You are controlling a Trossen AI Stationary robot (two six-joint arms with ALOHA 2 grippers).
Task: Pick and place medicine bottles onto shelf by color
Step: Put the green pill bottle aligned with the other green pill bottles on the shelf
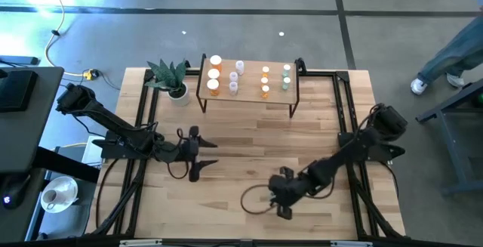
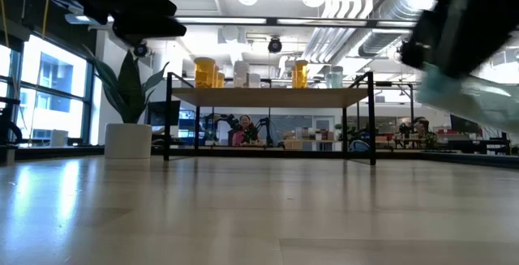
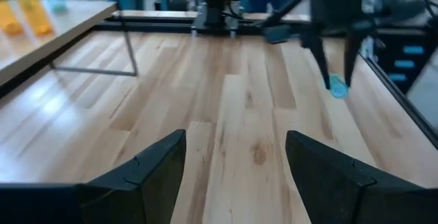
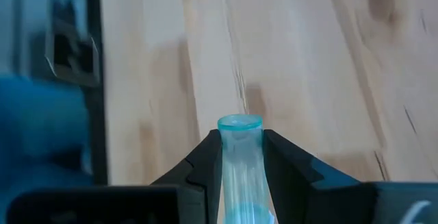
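Note:
The shelf [image 1: 249, 97] stands at the table's far side and carries orange bottles [image 1: 214, 75], white ones [image 1: 237, 75] and pale green ones [image 1: 286, 77]. My right gripper [image 1: 281, 200] hovers over the table's near middle, shut on a translucent pale blue-green bottle [image 4: 239, 162]. The left wrist view shows this bottle [image 3: 337, 85] poking out below the right gripper's fingers. My left gripper [image 1: 211, 153] waits left of centre, open, with bare tabletop between its fingers [image 3: 164, 166]. My right gripper pinches the blue-green bottle's side walls [image 4: 239, 148] between its two fingers. The bottle lies along the fingers, and one end [image 4: 239, 122] sticks out past the fingertips. The fingers slant down from above. The bottle is lifted clear of the table.
A potted plant [image 1: 172, 79] stands left of the shelf. Black frame rails [image 1: 343, 103] run along the table's sides. A dark cable loop [image 1: 253, 200] lies beside my right gripper. A person's legs [image 1: 453, 43] show beyond the far right corner. Bare wood [image 1: 249, 137] lies before the shelf.

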